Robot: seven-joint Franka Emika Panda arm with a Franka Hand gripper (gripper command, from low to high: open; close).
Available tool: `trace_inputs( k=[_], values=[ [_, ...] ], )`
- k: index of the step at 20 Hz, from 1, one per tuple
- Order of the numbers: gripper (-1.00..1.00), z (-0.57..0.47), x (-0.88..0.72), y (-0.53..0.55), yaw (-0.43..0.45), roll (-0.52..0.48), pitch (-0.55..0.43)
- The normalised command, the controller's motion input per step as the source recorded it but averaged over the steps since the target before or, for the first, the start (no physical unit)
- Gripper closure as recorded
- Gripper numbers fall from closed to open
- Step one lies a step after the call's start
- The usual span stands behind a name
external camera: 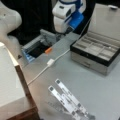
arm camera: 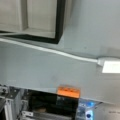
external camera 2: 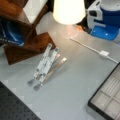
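Two high, differently angled front views sharing the white cable [external camera: 50, 62]; wrist view close, downward.

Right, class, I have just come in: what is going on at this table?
Nothing is being held that can be seen. The robot arm hangs over the far edge of the grey table, near a small orange block at that edge; its hand does not show clearly. A white cable runs across the table. An open compartment box sits at a front view's right, and a folding metal stand lies near the bottom.
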Motion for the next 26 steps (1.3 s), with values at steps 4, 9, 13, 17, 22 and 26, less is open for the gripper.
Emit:
trace_inputs(
  k=[4, 9, 13, 17, 22, 26],
  values=[
    [-1.00, -0.22, -0.27, -0.18, 0.051, -0.261, -0.225],
    [-1.00, -0.25, -0.30, -0.27, 0.047, -0.128, -0.336],
    [-1.00, -0.21, -0.35, -0.24, 0.072, -0.093, -0.327],
    [-1.00, -0.13, -0.36, -0.18, 0.086, -0.105, -0.277],
    [-1.00, -0.07, -0.30, -0.14, 0.091, -0.128, -0.228],
    [-1.00, -0.09, -0.30, -0.12, 0.101, -0.142, -0.173]
  ],
)
